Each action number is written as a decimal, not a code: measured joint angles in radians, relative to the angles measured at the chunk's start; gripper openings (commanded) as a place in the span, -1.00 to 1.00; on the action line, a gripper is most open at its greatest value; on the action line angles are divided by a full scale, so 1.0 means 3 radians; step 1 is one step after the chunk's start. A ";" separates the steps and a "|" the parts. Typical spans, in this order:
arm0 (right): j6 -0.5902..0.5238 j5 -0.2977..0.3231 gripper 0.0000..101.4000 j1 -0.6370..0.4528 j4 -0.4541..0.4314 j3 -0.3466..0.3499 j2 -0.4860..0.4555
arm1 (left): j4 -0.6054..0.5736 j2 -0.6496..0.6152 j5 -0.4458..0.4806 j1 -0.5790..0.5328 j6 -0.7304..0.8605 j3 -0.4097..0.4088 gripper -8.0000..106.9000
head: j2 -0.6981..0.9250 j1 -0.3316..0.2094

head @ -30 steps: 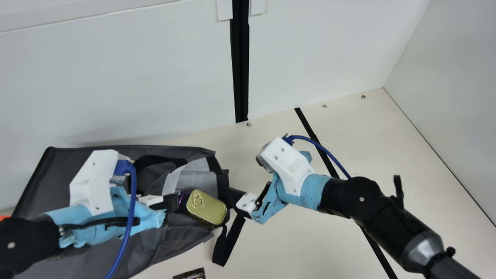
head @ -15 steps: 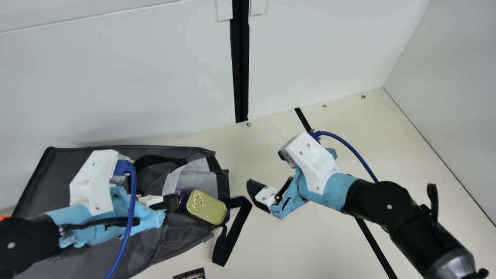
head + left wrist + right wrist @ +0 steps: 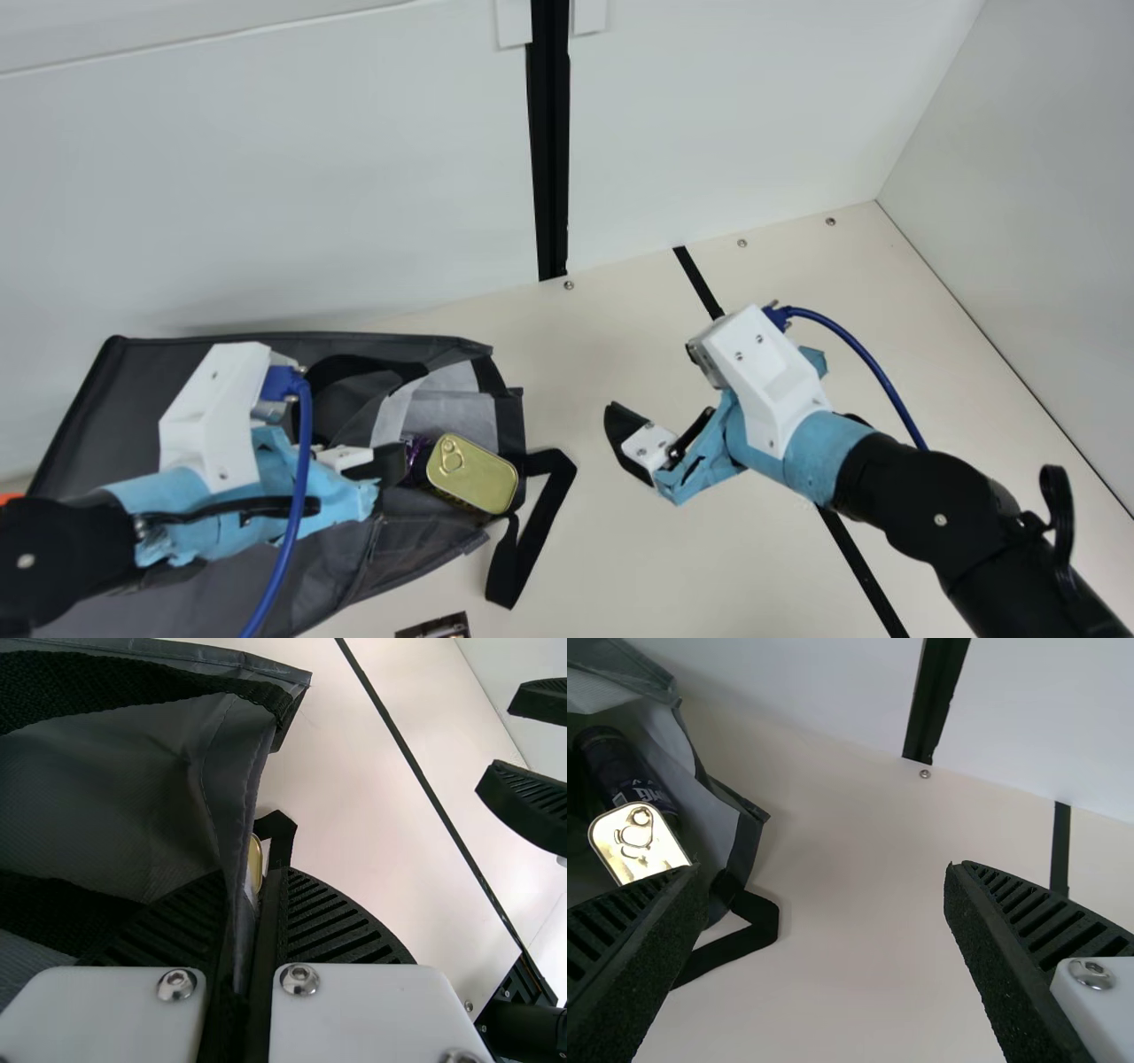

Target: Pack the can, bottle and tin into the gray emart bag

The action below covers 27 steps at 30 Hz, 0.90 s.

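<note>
My left gripper (image 3: 390, 462) is at the mouth of the gray bag (image 3: 204, 549); in the left wrist view the left gripper (image 3: 252, 912) is shut on the edge of the bag (image 3: 239, 780). The gold tin (image 3: 472, 474) lies in the bag's opening, with something dark purple beside it. My right gripper (image 3: 631, 443) stands over the table, right of the bag. In the right wrist view the right gripper (image 3: 824, 877) is open with nothing between its fingers. There the tin (image 3: 638, 843) lies beside a dark cylinder (image 3: 627, 771) inside the bag.
A black strap (image 3: 532, 545) of the bag trails on the table (image 3: 638, 567). A small dark packet (image 3: 434, 627) lies at the main view's bottom edge. White walls (image 3: 266, 177) stand behind, and a black strip (image 3: 859, 576) crosses the table.
My right gripper has drawn back to the right, away from the bag's mouth and tin. The black strap by the tin has come into fuller view. The left arm has kept still.
</note>
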 measured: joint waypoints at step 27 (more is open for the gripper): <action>0.0928 0.0070 0.79 -0.0652 -0.1126 -0.0174 -0.0351 | 0.0000 0.0000 0.0000 0.0000 0.0000 0.0000 -0.68 | 0.0000 0.0000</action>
